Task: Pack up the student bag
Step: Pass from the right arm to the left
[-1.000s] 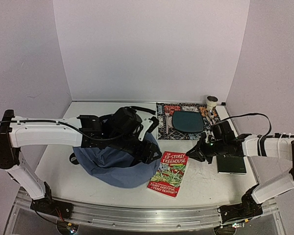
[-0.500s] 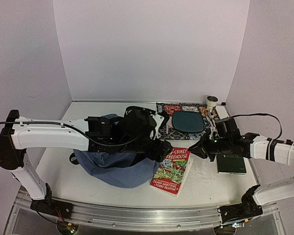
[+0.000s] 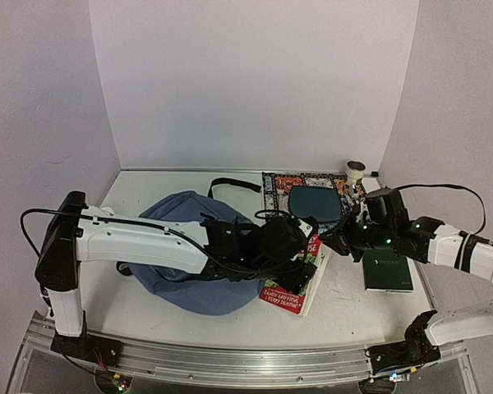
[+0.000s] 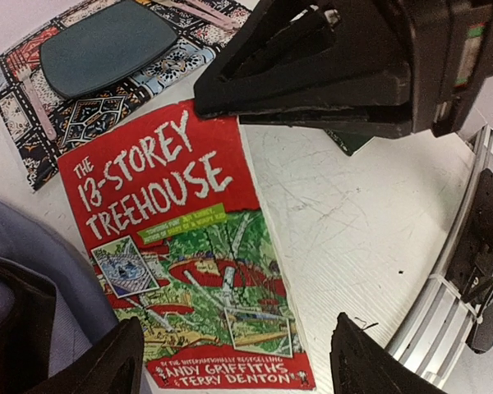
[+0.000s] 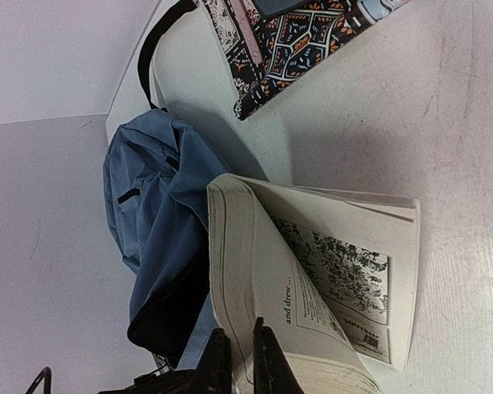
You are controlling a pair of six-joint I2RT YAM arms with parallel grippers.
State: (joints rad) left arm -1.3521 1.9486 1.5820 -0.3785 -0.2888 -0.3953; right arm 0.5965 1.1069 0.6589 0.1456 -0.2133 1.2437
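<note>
The slate-blue student bag (image 3: 193, 250) lies at the centre left, with black straps trailing behind it. It also shows in the right wrist view (image 5: 156, 197). A red book, "The 13-Storey Treehouse" (image 3: 297, 277), lies against the bag's right edge. My left gripper (image 3: 292, 250) reaches across the bag. It hovers open over the book's cover (image 4: 181, 238), with a finger on either side of the lower end (image 4: 238, 361). My right gripper (image 3: 335, 240) is shut (image 5: 242, 361) on the cover and some pages of the book (image 5: 312, 271), holding them raised so the book fans open.
A patterned cloth (image 3: 308, 185) with a dark teal flat pouch (image 3: 319, 205) on it lies behind the book. A dark green notebook (image 3: 386, 269) lies at the right. A small white roll (image 3: 356, 170) stands at the back right. The metal rail (image 4: 444, 304) marks the near edge.
</note>
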